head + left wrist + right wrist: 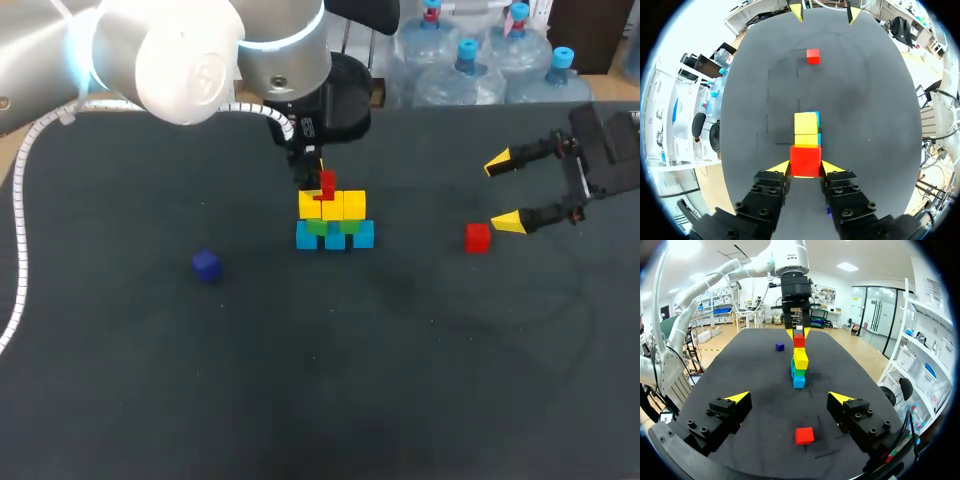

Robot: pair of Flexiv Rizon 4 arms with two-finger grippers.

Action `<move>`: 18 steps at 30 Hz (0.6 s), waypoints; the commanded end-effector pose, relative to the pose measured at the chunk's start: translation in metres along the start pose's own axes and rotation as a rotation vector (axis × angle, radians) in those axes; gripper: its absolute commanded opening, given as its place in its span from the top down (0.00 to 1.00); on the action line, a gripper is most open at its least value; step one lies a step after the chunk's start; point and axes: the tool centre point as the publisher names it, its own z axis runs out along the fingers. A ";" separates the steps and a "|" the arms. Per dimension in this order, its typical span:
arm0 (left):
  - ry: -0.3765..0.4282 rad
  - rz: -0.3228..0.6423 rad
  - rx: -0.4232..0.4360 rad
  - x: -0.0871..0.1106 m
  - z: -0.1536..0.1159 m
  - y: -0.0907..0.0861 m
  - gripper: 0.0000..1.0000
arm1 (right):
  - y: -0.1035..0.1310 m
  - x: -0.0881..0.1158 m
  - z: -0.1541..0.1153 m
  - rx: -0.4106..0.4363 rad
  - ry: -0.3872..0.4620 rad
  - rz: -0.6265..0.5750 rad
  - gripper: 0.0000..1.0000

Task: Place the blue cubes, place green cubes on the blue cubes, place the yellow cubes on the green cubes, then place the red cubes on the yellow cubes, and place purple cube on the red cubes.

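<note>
Left wrist view: left claw (805,169) grips red cube (805,158) atop yellow cubes (806,123).
Right claw (505,192) wide open, empty, near second red cube (478,237).

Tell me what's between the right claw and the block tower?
A loose red cube, just ahead of the right claw; past it the table is bare up to the tower. The right wrist view shows this.

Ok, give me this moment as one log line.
left jaws: shut on red cube over yellow row | right jaws: open, beside loose red cube | purple cube: lying alone, untouched
</note>
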 end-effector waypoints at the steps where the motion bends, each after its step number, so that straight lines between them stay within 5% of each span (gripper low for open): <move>1: -0.001 0.002 0.005 0.000 0.000 0.003 1.00 | 0.000 0.000 0.000 0.001 -0.001 -0.001 0.00; 18: -0.004 -0.001 0.013 0.001 0.002 0.004 1.00 | 0.000 0.000 0.000 0.001 -0.001 -0.001 0.00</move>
